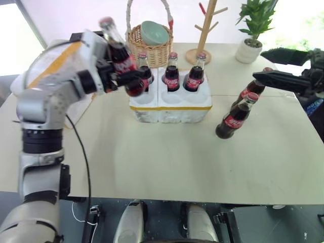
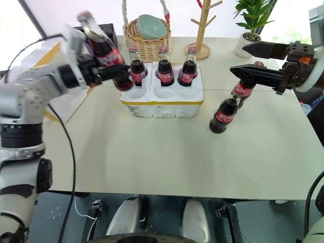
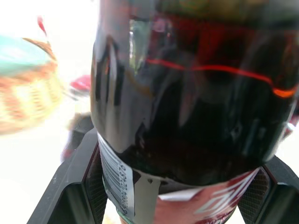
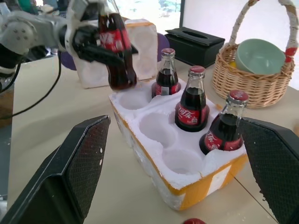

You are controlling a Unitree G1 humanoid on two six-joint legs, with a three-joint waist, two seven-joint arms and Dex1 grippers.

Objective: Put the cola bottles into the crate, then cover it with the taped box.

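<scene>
The left pincer (image 1: 121, 78) is closed around the body of one cola bottle (image 1: 119, 58) and holds it in the air, tilted with its cap to the far left, just above the left end of the crate (image 1: 170, 105). The base of this bottle hangs near the far-left well and it hides part of the bottle standing there.

The crate stands in the middle of the desk (image 1: 152, 162), a low white foam tray with a yellow band. Three cola bottles stand upright in its far row: a left bottle (image 4: 166, 74), a middle bottle (image 1: 172, 73) and a right bottle (image 1: 195, 73). The three wells of the near row are without bottles.

The right pincer (image 2: 260, 63) is wide open and holds nothing; its fingers lie level and point to the left. Just below it, two more cola bottles stand on the desk to the right of the crate, one nearer (image 1: 236, 117) and one behind it (image 1: 250, 90), close together.

The taped box (image 4: 140, 44) stands at the far left of the desk, behind the left arm. Near it lies a black tissue box (image 4: 194, 39). Behind the crate there is a wicker basket (image 1: 149, 45) with a pale green bowl (image 1: 154, 31) in it, then a wooden stand (image 1: 205, 30) and a potted plant (image 1: 253, 28) at the far right.
</scene>
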